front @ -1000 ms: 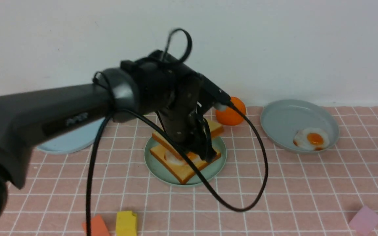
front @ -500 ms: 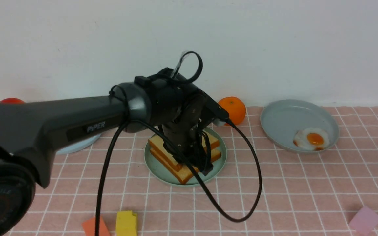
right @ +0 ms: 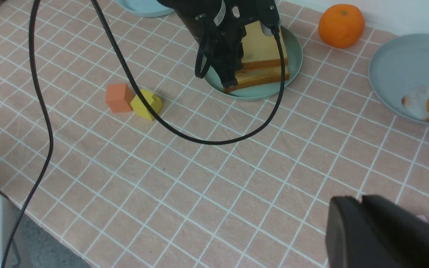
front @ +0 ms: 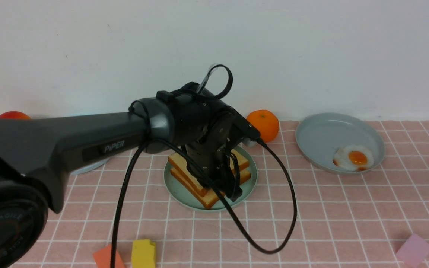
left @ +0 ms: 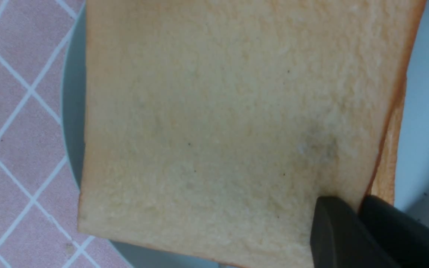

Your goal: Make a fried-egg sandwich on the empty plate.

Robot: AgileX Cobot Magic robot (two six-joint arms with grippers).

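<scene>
Two toast slices are stacked on the mint-green plate (front: 179, 190). The top slice (front: 179, 160) lies flat over the bottom slice (front: 204, 200), a little offset; anything between them is hidden. My left gripper (front: 235, 192) reaches down at the stack's near right corner. In the left wrist view the left gripper (left: 359, 203) is shut on the top slice (left: 214, 123), pinching its edge, with the bottom slice's crust (left: 387, 163) showing beside it. A fried egg (front: 353, 158) lies in the grey-blue plate (front: 322, 134). My right gripper (right: 361, 203) is shut and holds nothing above the cloth.
An orange (front: 263, 124) sits behind the mint plate. A light blue plate (front: 88, 167) is at the left behind my arm, a red fruit (front: 13, 115) further back. Orange (front: 106, 257) and yellow (front: 143, 254) blocks and a pink square (front: 413, 250) lie near the front edge. The arm's cable (front: 274, 223) loops low.
The left gripper has lowered the top slice from a tilt until it lies flat on the lower slice, covering the egg white that showed between them. The fingers still pinch its edge.
</scene>
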